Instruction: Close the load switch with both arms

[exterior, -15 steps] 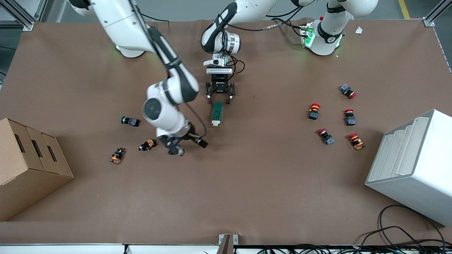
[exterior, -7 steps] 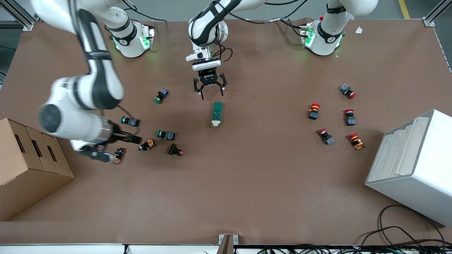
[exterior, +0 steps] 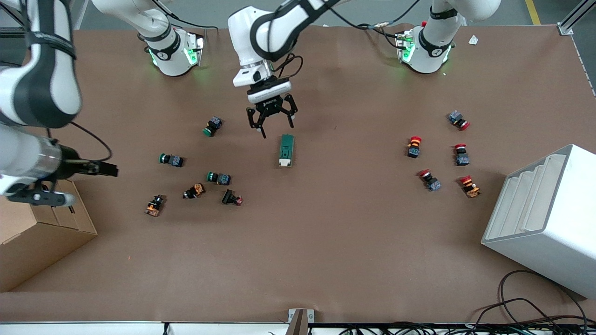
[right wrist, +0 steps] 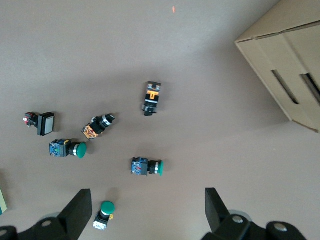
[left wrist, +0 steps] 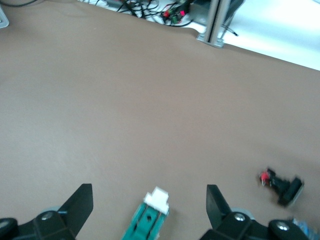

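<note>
The load switch (exterior: 286,150) lies flat mid-table, a dark green block with its white toggle end (exterior: 283,162) nearest the front camera. My left gripper (exterior: 272,123) hangs open over the table just off the switch's green end. In the left wrist view the switch (left wrist: 148,223) and its white toggle (left wrist: 157,199) show low between the open fingers (left wrist: 82,201). My right gripper (exterior: 88,185) is open and empty, high over the table beside the cardboard box; its wrist view shows open fingers (right wrist: 80,210) and a bit of the switch at the left edge.
Green and orange push-buttons (exterior: 219,177) are scattered toward the right arm's end, and show in the right wrist view (right wrist: 147,167). Red push-buttons (exterior: 413,146) lie toward the left arm's end. A cardboard box (exterior: 37,223) and a white rack (exterior: 545,218) stand at the table's ends.
The right arm has swung away from beside the switch toward the cardboard box and risen. The left gripper has shifted a little toward the right arm's end and off the switch.
</note>
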Controlling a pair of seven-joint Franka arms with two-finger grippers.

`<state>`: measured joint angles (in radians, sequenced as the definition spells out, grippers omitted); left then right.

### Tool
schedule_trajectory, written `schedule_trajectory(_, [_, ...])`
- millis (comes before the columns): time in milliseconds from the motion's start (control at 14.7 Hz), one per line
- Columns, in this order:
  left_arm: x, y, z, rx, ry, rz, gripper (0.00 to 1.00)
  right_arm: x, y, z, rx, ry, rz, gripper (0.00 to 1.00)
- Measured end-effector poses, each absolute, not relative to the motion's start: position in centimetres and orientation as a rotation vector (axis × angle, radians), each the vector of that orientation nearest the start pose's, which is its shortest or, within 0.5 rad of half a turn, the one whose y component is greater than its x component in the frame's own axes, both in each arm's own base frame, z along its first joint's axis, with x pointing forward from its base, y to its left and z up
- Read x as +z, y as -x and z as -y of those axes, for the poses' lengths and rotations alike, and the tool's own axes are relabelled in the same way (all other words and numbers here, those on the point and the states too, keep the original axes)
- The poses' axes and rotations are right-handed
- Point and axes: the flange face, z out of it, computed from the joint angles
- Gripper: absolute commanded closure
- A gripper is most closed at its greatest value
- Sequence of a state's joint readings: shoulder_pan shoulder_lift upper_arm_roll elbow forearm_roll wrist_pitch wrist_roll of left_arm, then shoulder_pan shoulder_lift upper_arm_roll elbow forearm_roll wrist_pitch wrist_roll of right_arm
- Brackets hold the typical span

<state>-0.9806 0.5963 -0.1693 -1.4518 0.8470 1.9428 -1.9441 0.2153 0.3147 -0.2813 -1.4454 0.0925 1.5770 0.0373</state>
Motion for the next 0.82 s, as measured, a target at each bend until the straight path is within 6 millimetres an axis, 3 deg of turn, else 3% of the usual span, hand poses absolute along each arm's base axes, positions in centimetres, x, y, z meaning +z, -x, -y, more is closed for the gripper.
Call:
schedule_trajectory(204, [40.5,-42.3,57.2,-0.832,2.841,0.672,0.00,52.5,-63.1,3.1,0.274,3.115,-0.181,0.00])
schedule_trajectory(476, [45.1,-50.3,49.4,-0.655,2.892,0.632,0.00,55.2,-62.5,2.6,0.225,3.140,-0.118,0.00])
schedule_trajectory(681, [50.1,-55.0,42.6,-0.533,2.984,0.586,0.00,55.7,-62.3,2.2,0.214,3.135,-0.096,0.00])
schedule_trajectory(817, [54.1,-56.8,36.7,-0.409,3.044,0.515,0.00,55.7,-62.3,2.2,0.214,3.129,-0.091,0.00])
